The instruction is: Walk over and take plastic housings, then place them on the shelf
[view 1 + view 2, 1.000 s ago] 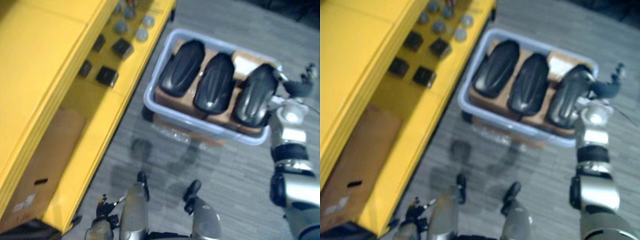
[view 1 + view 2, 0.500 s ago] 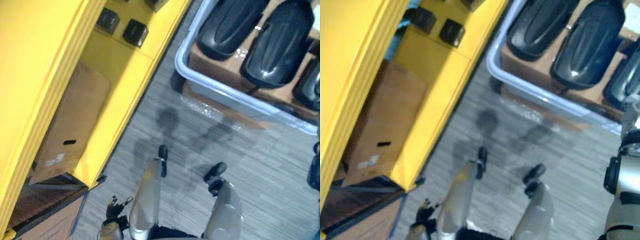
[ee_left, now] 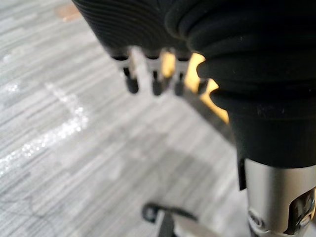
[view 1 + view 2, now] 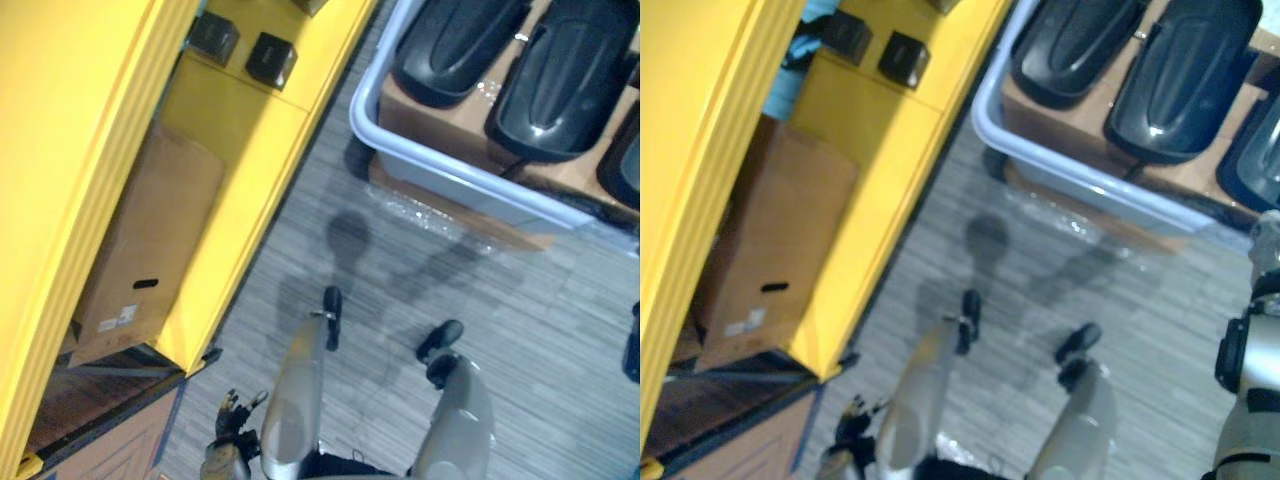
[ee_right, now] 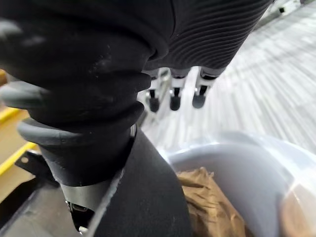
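Plastic housings (image 4: 565, 75) were sitting in the pale blue bin (image 4: 455, 183), black and glossy, laid side by side on a sheet of brown cardboard (image 4: 440, 115) inside it. We could make out two of them properly, plus a third one at the bin's right end, partly cut off. The bin stood on the grey floor (image 4: 520, 300), with its left corner near the front edge of the yellow shelf (image 4: 250, 150) and a strip of floor between the two. On the shelf's lower board a couple of small black boxes (image 4: 271, 58) sat close to the front edge, and a plain cardboard box (image 4: 150, 250) was tucked further back under the top board. Our left hand (image 3: 157, 81) hung over bare floor with its fingers loose and pretty much straight, nothing in them. Our right hand (image 5: 175, 96) was above the bin's rim, fingers relaxed too and gripping nothing. A rounded black shape lay close under its wrist, but we honestly couldn't tell whether it touched.
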Motion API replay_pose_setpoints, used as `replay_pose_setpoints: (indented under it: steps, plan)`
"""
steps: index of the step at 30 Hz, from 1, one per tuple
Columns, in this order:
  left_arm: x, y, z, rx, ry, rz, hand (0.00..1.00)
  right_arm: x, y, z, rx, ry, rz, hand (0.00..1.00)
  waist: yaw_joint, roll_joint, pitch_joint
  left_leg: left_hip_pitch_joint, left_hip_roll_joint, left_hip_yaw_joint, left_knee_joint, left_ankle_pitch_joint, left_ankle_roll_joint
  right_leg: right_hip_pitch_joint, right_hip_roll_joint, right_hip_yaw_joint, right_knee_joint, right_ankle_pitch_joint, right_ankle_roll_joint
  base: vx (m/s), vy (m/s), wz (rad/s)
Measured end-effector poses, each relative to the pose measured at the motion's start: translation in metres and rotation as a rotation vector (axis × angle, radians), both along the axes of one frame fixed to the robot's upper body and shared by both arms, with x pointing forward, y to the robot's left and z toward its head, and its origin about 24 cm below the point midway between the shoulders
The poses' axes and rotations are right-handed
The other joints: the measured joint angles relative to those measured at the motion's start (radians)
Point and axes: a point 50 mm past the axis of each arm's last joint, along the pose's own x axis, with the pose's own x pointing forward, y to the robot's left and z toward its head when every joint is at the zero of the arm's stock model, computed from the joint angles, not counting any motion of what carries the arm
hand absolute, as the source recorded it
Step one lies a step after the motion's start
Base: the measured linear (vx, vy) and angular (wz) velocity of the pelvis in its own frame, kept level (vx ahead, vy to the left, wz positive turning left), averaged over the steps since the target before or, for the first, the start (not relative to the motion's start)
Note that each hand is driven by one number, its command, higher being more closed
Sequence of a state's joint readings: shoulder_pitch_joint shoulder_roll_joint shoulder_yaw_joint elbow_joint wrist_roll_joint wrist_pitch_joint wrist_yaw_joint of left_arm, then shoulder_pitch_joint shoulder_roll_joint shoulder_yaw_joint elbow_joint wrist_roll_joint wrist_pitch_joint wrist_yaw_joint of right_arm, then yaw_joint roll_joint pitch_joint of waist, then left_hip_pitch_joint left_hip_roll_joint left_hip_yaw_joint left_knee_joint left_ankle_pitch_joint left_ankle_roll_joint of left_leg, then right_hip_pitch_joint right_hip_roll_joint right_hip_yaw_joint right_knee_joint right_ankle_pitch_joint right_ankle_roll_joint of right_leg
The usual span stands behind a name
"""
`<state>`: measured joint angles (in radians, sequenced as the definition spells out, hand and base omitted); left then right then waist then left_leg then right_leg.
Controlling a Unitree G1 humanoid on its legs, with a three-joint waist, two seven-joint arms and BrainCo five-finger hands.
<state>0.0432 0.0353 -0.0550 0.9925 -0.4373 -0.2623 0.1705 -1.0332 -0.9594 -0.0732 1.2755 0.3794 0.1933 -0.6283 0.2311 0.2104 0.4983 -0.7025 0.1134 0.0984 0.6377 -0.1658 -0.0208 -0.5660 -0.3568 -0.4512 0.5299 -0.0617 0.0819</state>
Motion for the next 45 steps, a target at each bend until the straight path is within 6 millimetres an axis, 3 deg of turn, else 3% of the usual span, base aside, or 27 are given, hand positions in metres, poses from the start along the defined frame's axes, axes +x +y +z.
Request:
replay_pose_setpoints:
  steps: [1, 18, 35, 42, 45]
  plan:
    - [-0.001, 0.0, -0.001, -0.008, 0.003, 0.01, 0.0, -0.001, -0.001, 0.0, 0.003, 0.003, -0.002, 1.0, 0.003, 0.002, -0.001, 0.0, -0.001, 0.001, 0.001, 0.0, 0.0, -0.003, -0.004, 0.001, 0.007, -0.004, -0.001, 0.0, 0.0, 0.0]
    - [0.0, -0.003, 0.0, -0.04, -0.035, -0.005, 0.0, -0.018, -0.017, 0.012, -0.044, 0.124, -0.009, 1.0, 0.027, 0.013, -0.009, -0.031, 0.0, -0.01, 0.017, -0.009, 0.0, -0.029, -0.01, -0.006, 0.037, -0.02, -0.004, 0.0, 0.004, 0.01]
    - [-0.001, 0.0, 0.006, -0.042, -0.098, 0.028, 0.0, -0.008, -0.012, 0.015, -0.223, 0.335, 0.092, 1.0, 0.028, 0.027, -0.019, 0.024, -0.002, -0.017, -0.003, -0.005, -0.004, 0.037, -0.004, -0.021, 0.017, -0.02, -0.001, 0.01, 0.004, 0.01]
    - [0.015, 0.009, 0.021, 0.0, -0.216, 0.104, 0.0, 0.003, 0.0, 0.028, -0.337, 0.349, 0.096, 1.0, 0.004, 0.008, -0.006, 0.068, 0.003, -0.029, -0.02, -0.003, -0.007, 0.093, 0.007, -0.04, 0.0, -0.02, -0.001, 0.01, 0.005, 0.03]
    - [0.022, 0.02, 0.031, 0.039, -0.274, 0.197, 0.0, 0.016, 0.014, 0.03, -0.382, 0.327, 0.128, 1.0, -0.013, -0.023, 0.015, 0.106, 0.014, -0.027, -0.039, 0.002, -0.015, 0.128, 0.023, -0.041, -0.017, -0.02, -0.002, -0.01, -0.013, -0.05]
